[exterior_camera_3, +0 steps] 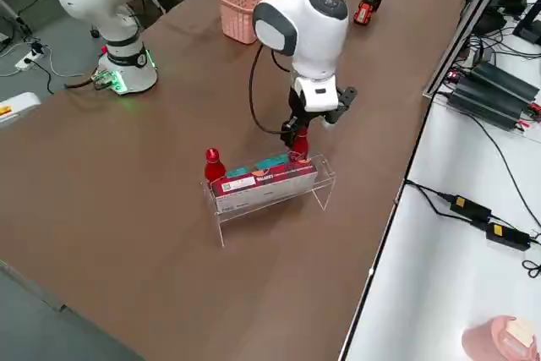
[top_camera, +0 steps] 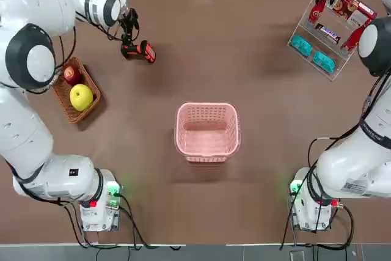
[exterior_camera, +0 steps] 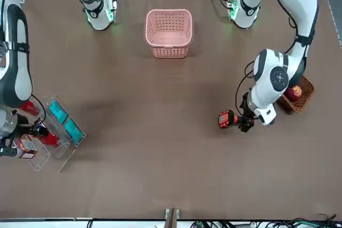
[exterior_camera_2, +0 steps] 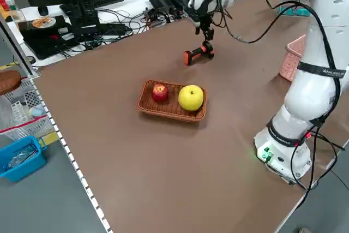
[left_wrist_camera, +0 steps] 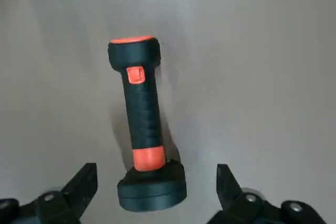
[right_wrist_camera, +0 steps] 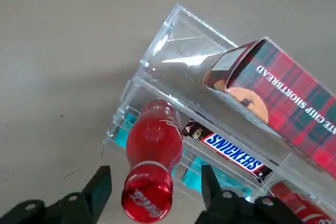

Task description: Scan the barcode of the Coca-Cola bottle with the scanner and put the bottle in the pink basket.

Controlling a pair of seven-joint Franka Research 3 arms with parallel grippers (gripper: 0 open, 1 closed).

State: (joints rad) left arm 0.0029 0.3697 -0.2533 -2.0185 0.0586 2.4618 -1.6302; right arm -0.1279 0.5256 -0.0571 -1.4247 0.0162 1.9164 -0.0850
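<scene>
Brown table (top_camera: 244,59) is seen under both arms. Left gripper (left_wrist_camera: 155,192) is held spread wide above the scanner (left_wrist_camera: 144,129), which lies flat near the wicker basket (top_camera: 64,93). Right gripper (right_wrist_camera: 152,195) is held spread around the Coca-Cola bottle (right_wrist_camera: 151,158) in the clear rack (top_camera: 305,32). Pink basket (top_camera: 207,131) is set mid-table.

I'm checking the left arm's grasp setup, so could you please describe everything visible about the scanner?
The scanner is black with an orange-red end cap, button and band, in what looks like plastic and ribbed rubber. It lies on its side on the brown table, far left, beyond the fruit basket. The open left gripper hovers over its head end, touching nothing.
</scene>
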